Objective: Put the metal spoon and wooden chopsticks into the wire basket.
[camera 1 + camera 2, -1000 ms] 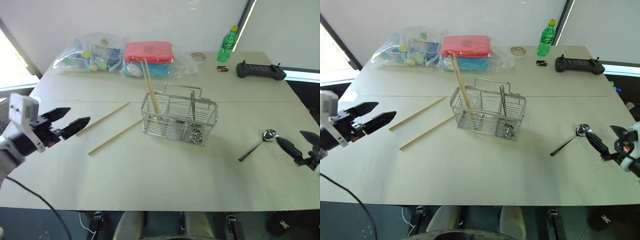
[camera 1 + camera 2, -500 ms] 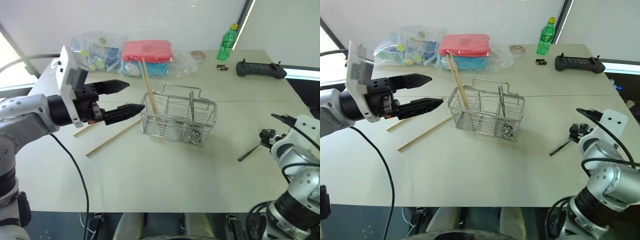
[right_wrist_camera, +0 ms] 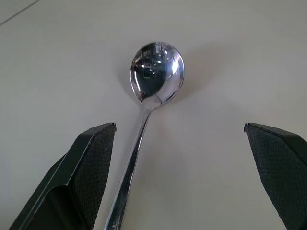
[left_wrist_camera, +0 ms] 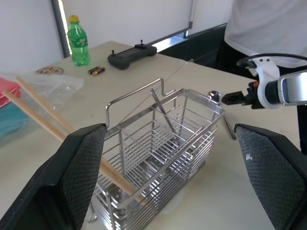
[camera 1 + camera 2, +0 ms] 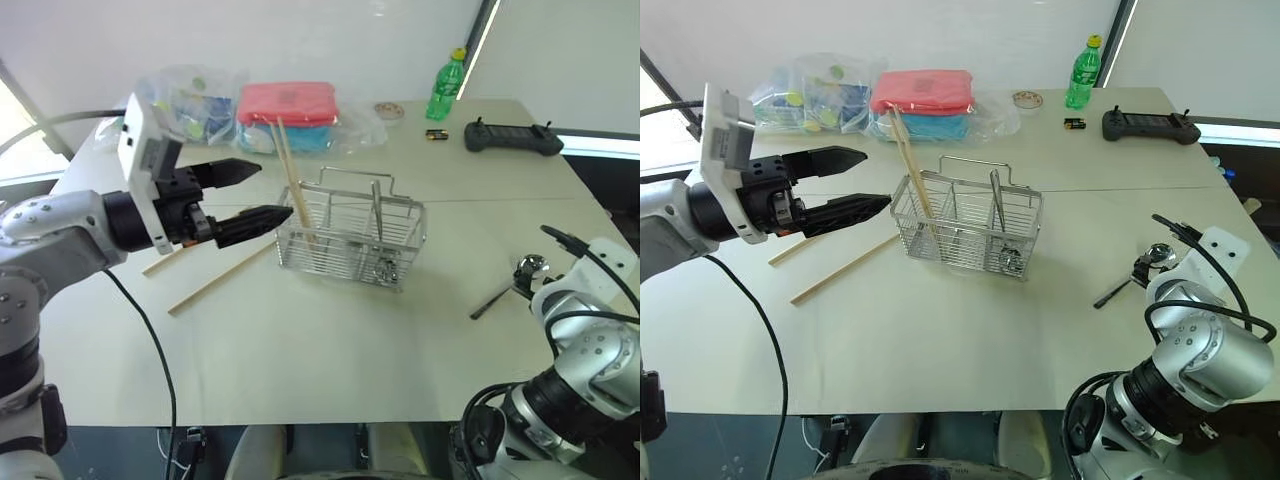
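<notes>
The wire basket (image 5: 350, 240) stands mid-table with two wooden chopsticks (image 5: 288, 175) leaning in its left compartment and a spoon handle (image 5: 378, 215) in another. Two more chopsticks (image 5: 215, 282) lie on the table left of the basket. My left gripper (image 5: 272, 190) is open, held level just left of the basket, nothing between its fingers (image 4: 81, 177). The metal spoon (image 3: 157, 72) lies on the table at the right, bowl up (image 5: 530, 265). My right gripper (image 3: 180, 127) is open, pointing down at the spoon, with the handle between its fingers (image 3: 91, 172) and apart from them.
At the table's back lie clear bags with red and blue packs (image 5: 290, 105), a green bottle (image 5: 445, 85), a small dish (image 5: 388, 110), batteries (image 5: 437, 133) and a black controller (image 5: 510, 137). A person in a white shirt (image 4: 268, 24) stands beyond the far right edge.
My left gripper swung up and to the right, from the table's left edge to beside the basket, then held still. My right wrist turned down over the spoon.
</notes>
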Tool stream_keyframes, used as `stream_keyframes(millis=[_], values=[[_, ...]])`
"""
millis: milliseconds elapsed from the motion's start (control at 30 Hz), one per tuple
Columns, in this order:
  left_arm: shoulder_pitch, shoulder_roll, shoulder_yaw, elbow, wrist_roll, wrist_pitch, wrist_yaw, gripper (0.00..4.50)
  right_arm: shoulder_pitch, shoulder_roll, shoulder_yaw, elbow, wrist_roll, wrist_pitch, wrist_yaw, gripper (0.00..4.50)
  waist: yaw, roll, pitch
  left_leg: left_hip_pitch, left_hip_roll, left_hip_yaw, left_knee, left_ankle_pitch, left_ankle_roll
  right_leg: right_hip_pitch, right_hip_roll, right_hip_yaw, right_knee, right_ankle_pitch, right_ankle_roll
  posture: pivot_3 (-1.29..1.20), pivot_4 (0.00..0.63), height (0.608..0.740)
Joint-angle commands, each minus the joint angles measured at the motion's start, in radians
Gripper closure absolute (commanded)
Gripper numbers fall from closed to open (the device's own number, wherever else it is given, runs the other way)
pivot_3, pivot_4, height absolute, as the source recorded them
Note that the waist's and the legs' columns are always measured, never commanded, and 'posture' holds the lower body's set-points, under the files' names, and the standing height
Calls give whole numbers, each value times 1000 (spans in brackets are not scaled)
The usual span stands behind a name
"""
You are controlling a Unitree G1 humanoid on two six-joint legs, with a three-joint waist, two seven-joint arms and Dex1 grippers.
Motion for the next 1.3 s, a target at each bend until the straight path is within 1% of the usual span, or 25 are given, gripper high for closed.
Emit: stream_keyframes(millis=[33,133,267,367,500,667,767,933,967,1000,1200,1300], values=[[-9,8,9,-37,-37,-15,-14,0,-37,10,-1,12,-20,7,15,105,-2,0,0,0,0,0,0,0,0,0,0,0,0,0,0,0,150,692],[-6,26,-4,-55,-61,-3,-45,0,-54,33,1,36,-44,7,15,105,-3,0,0,0,0,0,0,0,0,0,0,1,0,0,0,0,150,692],[12,68,-23,-76,-59,1,-123,0,-75,55,-1,73,-79,7,13,105,-1,0,0,0,0,0,0,0,0,0,0,1,0,0,0,0,150,692],[31,116,-48,-86,-30,-4,-203,0,-100,83,-25,122,-119,-4,-5,105,-2,0,0,0,0,0,0,0,0,0,0,1,0,0,0,0,150,692],[51,175,-72,-102,5,-19,-311,0,-107,87,-21,149,-148,-37,-4,105,-1,0,0,1,0,0,0,0,0,0,0,1,0,0,-1,0,150,692],[36,194,-100,-94,49,-38,-374,0,-106,98,-13,186,-171,-84,-7,105,-1,0,0,0,0,0,0,0,0,0,0,1,-1,0,-1,0,150,692],[13,185,-109,-80,61,-44,-379,0,-95,98,-1,185,-186,-104,-11,893,-1,0,0,0,0,0,0,0,0,0,0,1,-1,0,0,0,150,692],[-4,176,-112,-74,59,-43,-378,0,-97,102,1,183,-198,-121,-9,3452,-6,0,0,0,0,0,-1,0,0,0,0,1,-1,0,0,0,150,692],[-7,174,-113,-74,59,-42,-377,0,-98,103,2,183,-199,-123,-9,3893,-5,0,0,0,0,0,-1,0,0,-1,1,1,0,0,0,0,150,692],[-8,172,-114,-73,58,-42,-376,0,-97,102,10,180,-199,-126,-6,4451,-5,0,0,0,0,0,-1,0,0,-1,1,1,0,0,0,0,150,692],[-18,165,-112,-61,62,-40,-368,0,-69,17,97,195,-190,-182,46,4486,-3,1,0,0,0,0,-2,0,0,-1,1,1,-1,0,0,0,150,692],[-16,164,-110,-55,70,-41,-363,0,-58,-60,140,218,-181,-244,91,4486,-3,1,1,0,0,1,-1,0,0,-1,1,1,-1,0,0,0,150,692]])
